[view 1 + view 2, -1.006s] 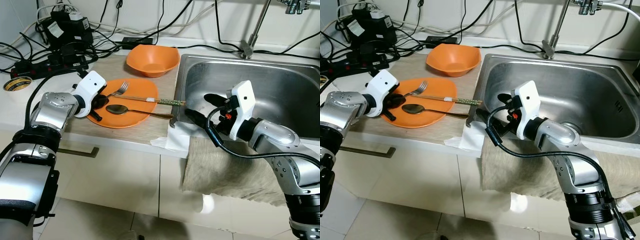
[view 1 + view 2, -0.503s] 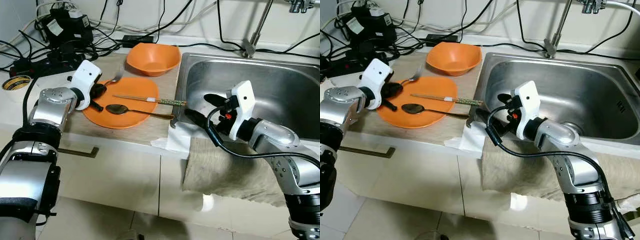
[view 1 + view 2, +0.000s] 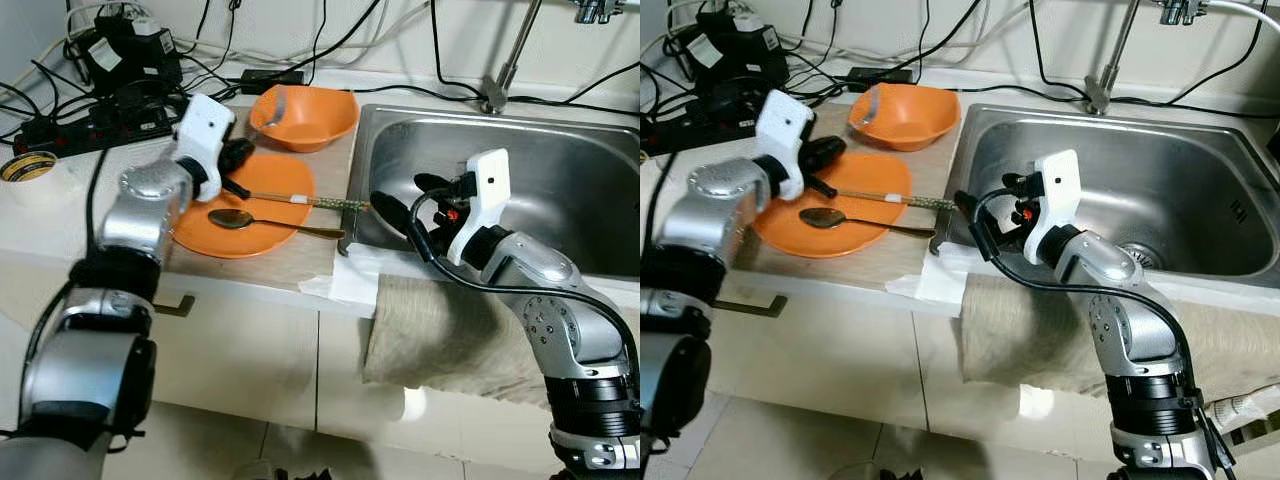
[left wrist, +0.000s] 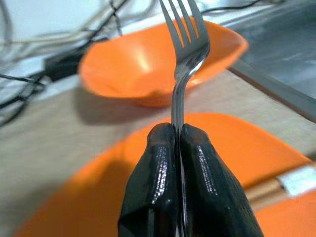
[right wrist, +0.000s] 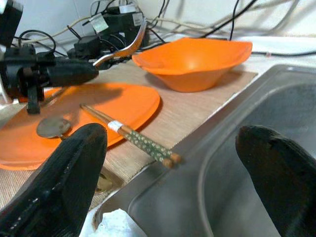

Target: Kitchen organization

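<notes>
A grey cloth (image 3: 450,335) hangs over the front edge of the bench (image 3: 60,215), below the sink (image 3: 560,190), with a white paper (image 3: 350,280) lying just beside it on the bench edge; above the cloth the right claw (image 3: 400,205) hovers at the sink's near left corner, its two black fingers (image 5: 69,173) spread wide apart and pinching nothing. To its left an orange plate (image 3: 215,235) lies flat on a tan mat (image 3: 300,255); a spoon (image 3: 235,219) rests on the plate with its handle running off the rim toward the sink; a pair of chopsticks (image 3: 305,201) lies across the plate's far side, tips reaching the sink edge. Over the plate's far rim the left claw (image 3: 236,158) is raised off the bench; its fingertips (image 4: 197,168) are pressed together on the handle of a fork (image 4: 185,54), pinching it; the fork's tines point up toward an orange bowl (image 3: 305,118) and hang at the bowl's near left rim. The bowl stands upright on the mat just beyond the plate. A roll of tape (image 3: 22,167) sits on the bench at far left; behind it lie a black power strip (image 3: 90,125) and tangled cables (image 3: 200,75) along the wall; a tap (image 3: 505,70) rises behind the sink.
</notes>
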You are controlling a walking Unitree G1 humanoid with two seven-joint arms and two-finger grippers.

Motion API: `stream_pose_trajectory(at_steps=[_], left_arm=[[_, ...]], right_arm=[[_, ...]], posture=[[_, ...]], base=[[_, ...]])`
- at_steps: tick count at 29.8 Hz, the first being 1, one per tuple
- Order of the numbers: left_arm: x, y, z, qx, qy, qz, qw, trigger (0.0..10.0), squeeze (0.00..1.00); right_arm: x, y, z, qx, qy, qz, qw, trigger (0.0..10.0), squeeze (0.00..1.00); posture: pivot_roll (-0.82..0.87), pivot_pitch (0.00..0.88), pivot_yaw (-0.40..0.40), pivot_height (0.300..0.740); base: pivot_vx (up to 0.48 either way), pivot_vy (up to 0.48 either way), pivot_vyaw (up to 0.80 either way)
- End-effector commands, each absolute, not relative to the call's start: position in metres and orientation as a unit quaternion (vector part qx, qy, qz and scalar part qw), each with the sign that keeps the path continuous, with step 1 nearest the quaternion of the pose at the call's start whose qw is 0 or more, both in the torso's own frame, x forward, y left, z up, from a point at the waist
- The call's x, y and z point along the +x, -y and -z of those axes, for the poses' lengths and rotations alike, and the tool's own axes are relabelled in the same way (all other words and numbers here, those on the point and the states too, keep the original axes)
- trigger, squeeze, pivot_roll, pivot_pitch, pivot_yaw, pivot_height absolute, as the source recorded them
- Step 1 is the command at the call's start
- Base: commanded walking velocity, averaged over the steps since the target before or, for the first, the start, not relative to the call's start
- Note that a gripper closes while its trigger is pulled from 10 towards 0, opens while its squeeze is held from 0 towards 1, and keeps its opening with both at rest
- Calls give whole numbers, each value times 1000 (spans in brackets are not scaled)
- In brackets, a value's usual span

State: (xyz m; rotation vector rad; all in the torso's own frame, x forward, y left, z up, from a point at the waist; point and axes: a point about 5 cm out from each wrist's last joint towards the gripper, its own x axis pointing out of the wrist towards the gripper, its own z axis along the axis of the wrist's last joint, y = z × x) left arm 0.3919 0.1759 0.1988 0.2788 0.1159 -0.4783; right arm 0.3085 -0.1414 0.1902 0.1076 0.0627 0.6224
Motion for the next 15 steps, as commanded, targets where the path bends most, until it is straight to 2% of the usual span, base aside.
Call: stream_pose_trajectory(at_steps=[1,15], left_arm=[[392,-172,-208,141,-37,239,960,0,0],[386,-143,-210,121,-6,268,956,0,0]], right_arm=[[311,142,-195,59,-19,-301,952,10000,0],[316,130,-209,137,-5,-319,938,10000,0]], posture=[[-22,0,27,732],[-22,0,28,732]], base=[[0,0,0],[0,0,0]])
